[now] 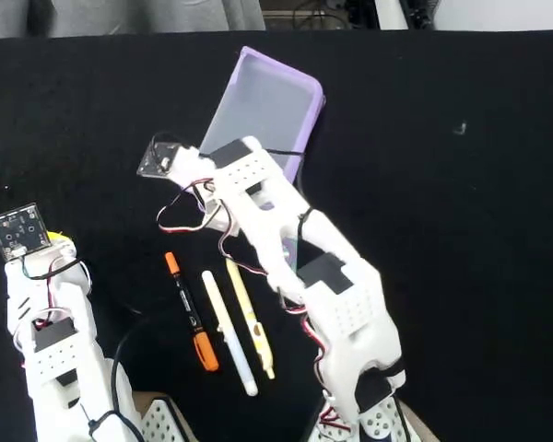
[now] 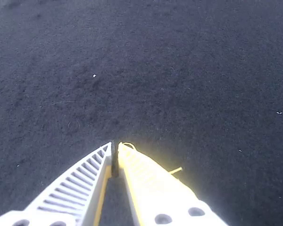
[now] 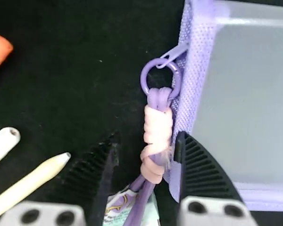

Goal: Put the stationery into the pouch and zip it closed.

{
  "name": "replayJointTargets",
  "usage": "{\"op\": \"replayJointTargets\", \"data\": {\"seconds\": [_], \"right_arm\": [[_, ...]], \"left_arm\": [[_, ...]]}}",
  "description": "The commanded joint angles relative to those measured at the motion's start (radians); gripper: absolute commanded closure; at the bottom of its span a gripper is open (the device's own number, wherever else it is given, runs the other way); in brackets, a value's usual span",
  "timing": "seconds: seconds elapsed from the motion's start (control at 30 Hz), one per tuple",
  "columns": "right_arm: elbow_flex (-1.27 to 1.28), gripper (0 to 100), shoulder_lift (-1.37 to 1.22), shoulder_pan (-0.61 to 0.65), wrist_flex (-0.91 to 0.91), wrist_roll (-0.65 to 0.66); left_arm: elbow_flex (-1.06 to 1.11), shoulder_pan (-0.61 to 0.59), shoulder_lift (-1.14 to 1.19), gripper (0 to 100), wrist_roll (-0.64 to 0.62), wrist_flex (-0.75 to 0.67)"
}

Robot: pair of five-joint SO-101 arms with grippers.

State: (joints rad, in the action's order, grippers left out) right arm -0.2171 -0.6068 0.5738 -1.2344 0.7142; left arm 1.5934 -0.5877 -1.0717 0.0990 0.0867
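Observation:
The purple pouch (image 1: pixel 267 101) lies flat at the back centre of the black table. Its zipper ring (image 3: pixel 160 77) carries a pink-and-purple braided cord (image 3: pixel 156 134). My right gripper (image 3: pixel 146 141) stands open with that cord between its black fingers, close to the pouch's edge (image 3: pixel 191 89). An orange pen (image 1: pixel 190 313), a white pen (image 1: pixel 229 333) and a yellow pencil (image 1: pixel 249 318) lie side by side near the front, left of the right arm (image 1: pixel 258 198). My left gripper (image 2: pixel 115 149) is shut on nothing, low over bare cloth at the front left.
The left arm (image 1: pixel 51 322) stands at the table's front left corner. Black cloth (image 1: pixel 461 230) covers the whole table, with open room on the right side. A light wall and cables run behind the far edge.

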Motion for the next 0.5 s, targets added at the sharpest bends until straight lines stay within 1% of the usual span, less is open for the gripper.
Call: {"op": "replayJointTargets", "data": {"seconds": [0.0, 0.03, 0.07, 0.13, 0.23, 0.47], "right_arm": [[0.022, 93.7, -0.028, 0.068, -0.021, 0.000], [0.022, 97.9, -0.028, 0.066, -0.021, 0.000], [0.024, 99.0, -0.028, 0.066, -0.021, 0.000], [0.027, 96.2, -0.028, 0.066, -0.023, 0.000], [0.027, 98.6, -0.025, 0.066, -0.023, 0.000], [-0.045, 98.7, 0.039, -0.014, -0.110, -0.011]], "left_arm": [[-0.007, 0.010, -0.017, 97, -0.014, -0.002], [-0.007, 0.010, -0.017, 97, -0.014, -0.002], [-0.007, 0.010, -0.017, 97, -0.014, -0.002], [-0.007, 0.010, -0.017, 97, -0.014, -0.002], [-0.007, 0.010, -0.017, 97, -0.014, -0.002], [-0.007, 0.010, -0.017, 97, -0.014, -0.002]]}}
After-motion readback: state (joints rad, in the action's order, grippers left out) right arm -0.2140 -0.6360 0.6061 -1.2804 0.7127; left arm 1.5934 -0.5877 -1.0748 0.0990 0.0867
